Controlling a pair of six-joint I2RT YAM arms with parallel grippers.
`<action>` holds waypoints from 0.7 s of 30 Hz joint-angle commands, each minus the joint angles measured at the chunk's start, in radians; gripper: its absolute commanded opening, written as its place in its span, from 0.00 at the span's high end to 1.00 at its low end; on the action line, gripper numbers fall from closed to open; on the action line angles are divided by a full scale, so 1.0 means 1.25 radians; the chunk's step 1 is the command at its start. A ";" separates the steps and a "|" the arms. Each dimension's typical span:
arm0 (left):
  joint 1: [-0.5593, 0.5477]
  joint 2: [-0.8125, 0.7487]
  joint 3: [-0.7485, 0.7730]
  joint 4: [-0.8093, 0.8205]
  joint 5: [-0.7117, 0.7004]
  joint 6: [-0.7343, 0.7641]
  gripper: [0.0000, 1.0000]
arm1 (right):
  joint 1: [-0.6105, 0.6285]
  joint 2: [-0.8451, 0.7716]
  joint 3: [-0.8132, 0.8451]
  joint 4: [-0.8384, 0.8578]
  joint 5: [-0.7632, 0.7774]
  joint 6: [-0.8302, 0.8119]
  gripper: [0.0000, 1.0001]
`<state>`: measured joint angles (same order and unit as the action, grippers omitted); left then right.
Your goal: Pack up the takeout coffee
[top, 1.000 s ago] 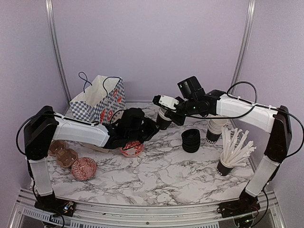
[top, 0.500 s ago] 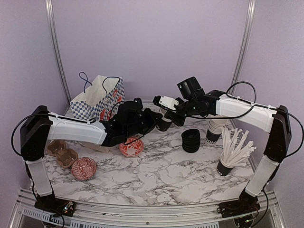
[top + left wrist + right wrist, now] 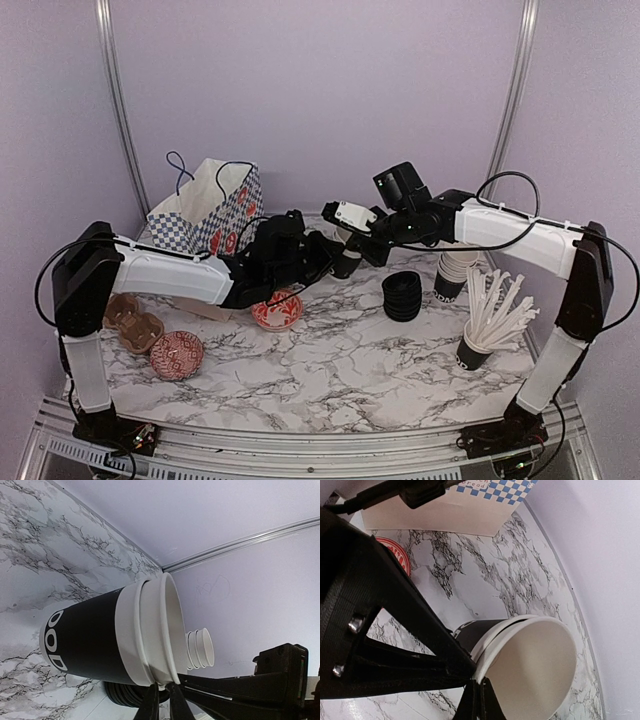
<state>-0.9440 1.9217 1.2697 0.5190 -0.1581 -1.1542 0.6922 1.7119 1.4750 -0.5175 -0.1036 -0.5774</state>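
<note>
The nested cups (image 3: 345, 262) hang in the air, behind and left of the lid stack (image 3: 402, 295). The left gripper (image 3: 161, 689) and the right gripper (image 3: 479, 684) each pinch the rim, fingers nearly closed. To part the 2 cups, it is better to pull straight along their axis, without crushing the rim.

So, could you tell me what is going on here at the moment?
Both arms meet above the back of the table around the nested black paper cups, which are lidless and roughly upright in the air. The left gripper and right gripper each pinch the rim, apparently to pull the cups apart. The stack of lids and checked bag sit untouched.
</note>
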 commanded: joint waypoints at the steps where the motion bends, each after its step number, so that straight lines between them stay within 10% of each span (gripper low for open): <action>1: 0.006 0.032 0.032 0.007 0.000 -0.014 0.90 | 0.008 -0.019 0.014 0.001 -0.008 0.014 1.00; 21: 0.029 0.121 0.066 -0.057 0.012 -0.080 0.92 | 0.027 -0.059 0.040 -0.039 -0.055 0.000 1.00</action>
<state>-0.9340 2.0171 1.3396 0.5175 -0.1249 -1.2278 0.6926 1.7084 1.4746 -0.5610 -0.0776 -0.5739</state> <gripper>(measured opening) 0.087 0.008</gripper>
